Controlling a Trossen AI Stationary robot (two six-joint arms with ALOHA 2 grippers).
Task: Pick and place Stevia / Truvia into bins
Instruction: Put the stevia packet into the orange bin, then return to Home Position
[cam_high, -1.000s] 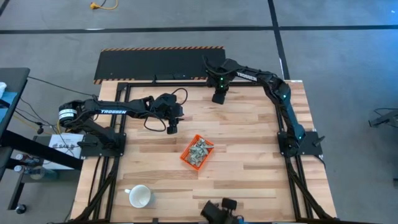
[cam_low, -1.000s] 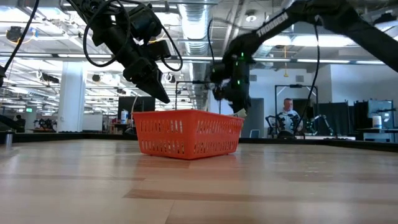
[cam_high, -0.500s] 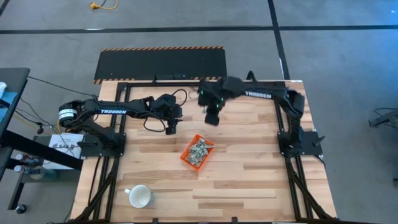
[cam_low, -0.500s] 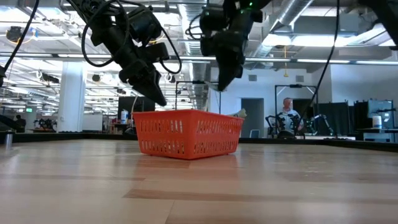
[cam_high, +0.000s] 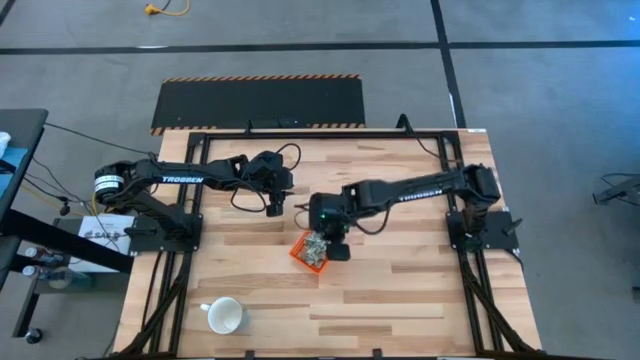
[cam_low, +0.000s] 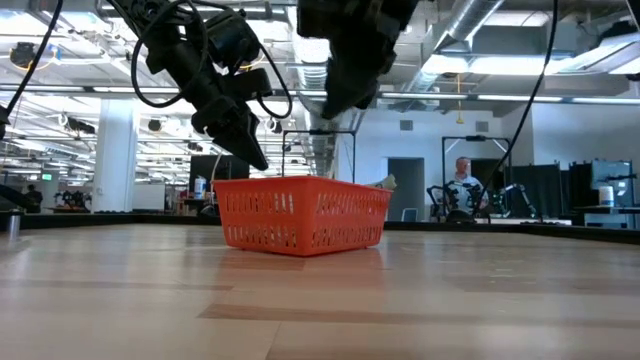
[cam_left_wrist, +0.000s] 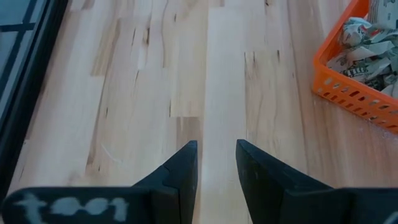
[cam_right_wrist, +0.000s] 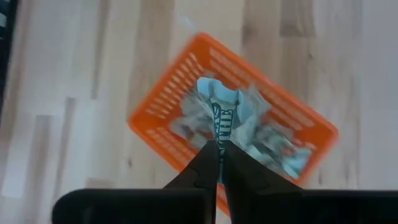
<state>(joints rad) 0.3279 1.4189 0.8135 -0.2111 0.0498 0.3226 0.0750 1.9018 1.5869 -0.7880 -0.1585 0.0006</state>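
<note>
Place: a large open robotics lab or workshop hall.
Ceiling: exposed ducts and strip lights (cam_low: 560, 70) are seen far behind the table.
Floor: grey concrete (cam_high: 560, 120) with taped lines.
Bench: a wooden table (cam_high: 400, 290) framed in black metal.
People: 1 person (cam_low: 462, 190) is seen far right.

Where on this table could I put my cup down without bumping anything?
Bare wood lies between the white mug and the table's right edge, in front of the orange bin. It is crowded mid-table: the right gripper hangs over the sachets, the left gripper beside.
</note>
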